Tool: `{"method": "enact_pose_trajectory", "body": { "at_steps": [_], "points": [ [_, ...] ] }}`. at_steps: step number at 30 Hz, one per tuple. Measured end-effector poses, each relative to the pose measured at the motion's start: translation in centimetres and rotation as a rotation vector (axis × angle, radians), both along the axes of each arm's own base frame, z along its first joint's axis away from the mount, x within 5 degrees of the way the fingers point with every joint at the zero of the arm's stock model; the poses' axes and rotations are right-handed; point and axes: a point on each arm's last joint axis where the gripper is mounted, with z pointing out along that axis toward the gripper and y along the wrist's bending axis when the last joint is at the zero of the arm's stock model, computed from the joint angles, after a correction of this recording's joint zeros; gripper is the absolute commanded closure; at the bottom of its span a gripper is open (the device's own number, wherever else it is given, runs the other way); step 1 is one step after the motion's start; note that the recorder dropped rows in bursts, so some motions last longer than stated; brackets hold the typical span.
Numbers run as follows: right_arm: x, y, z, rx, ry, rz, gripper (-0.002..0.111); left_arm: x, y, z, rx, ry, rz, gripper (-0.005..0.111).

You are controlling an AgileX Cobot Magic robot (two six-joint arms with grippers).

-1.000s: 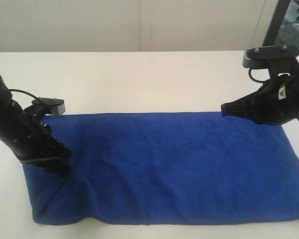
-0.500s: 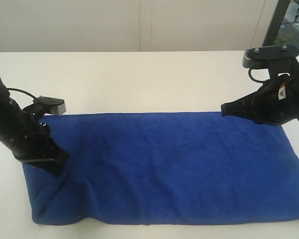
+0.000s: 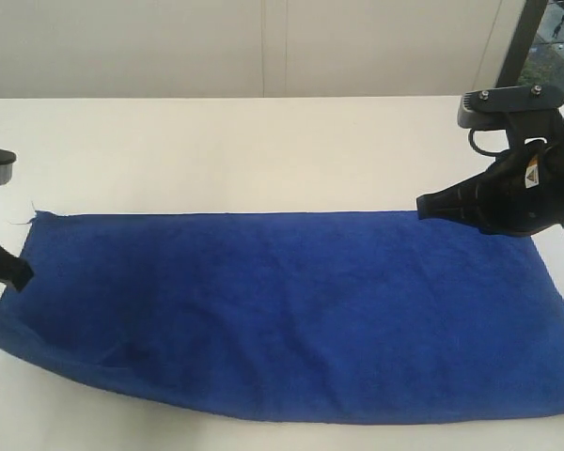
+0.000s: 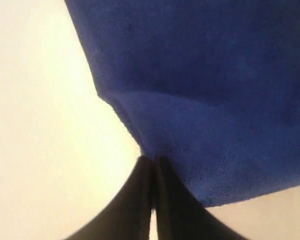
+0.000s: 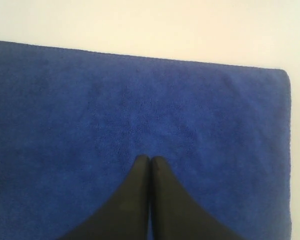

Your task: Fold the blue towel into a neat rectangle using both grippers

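Grasping stage, judged half done: the deep-blue plain cloth towel (image 3: 301, 310) lies spread along the near edge of the white counter (image 3: 263, 150), the left hand (image 3: 7, 272) clamped on its left end, the right hand (image 3: 425, 206) closed and empty over its far right corner, which it must next open to grip.

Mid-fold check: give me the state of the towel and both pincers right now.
Deep royal-blue soft cloth towel: lying mostly flat on the white table, near left end lifted by the pincer.
Black left pincer: shut on the towel's left edge.
Black right pincer: shut, gripping nothing, tips over the towel's far right part.
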Motion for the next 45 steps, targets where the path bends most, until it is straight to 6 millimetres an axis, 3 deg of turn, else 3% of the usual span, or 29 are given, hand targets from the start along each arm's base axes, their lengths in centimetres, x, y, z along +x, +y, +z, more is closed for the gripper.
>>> {"method": "enact_pose_trajectory", "body": {
  "at_steps": [6,12,15,24,28,33,37,45],
  "points": [
    [0.0,0.0,0.0,0.000,0.000,0.000,0.108,-2.1,0.5,-1.5,0.044,0.162,0.002,0.107],
    [0.0,0.0,0.0,0.002,0.000,-0.001,0.108,-2.6,0.6,-2.3,0.051,0.197,-0.008,0.057],
    [0.0,0.0,0.0,0.003,0.000,-0.002,0.108,-2.5,0.6,-2.5,0.053,0.202,-0.022,0.045],
    [0.0,0.0,0.0,0.000,0.000,0.002,0.108,-1.8,0.5,-3.1,0.048,0.174,-0.031,0.052],
    [0.0,0.0,0.0,-0.001,0.000,0.003,0.108,-0.6,0.3,-2.4,0.037,0.092,-0.036,0.072],
    [0.0,0.0,0.0,0.000,-0.001,0.003,0.108,1.5,-0.2,-1.7,-0.007,-0.121,-0.046,0.106],
    [0.1,0.0,0.0,-0.016,-0.008,0.027,0.108,3.1,-0.6,-1.6,-0.036,-0.279,-0.058,0.107],
    [1.8,-0.1,-1.6,-0.049,0.038,0.042,0.108,6.6,0.7,-3.5,-0.033,-0.317,-0.001,0.107]
  ]
}}
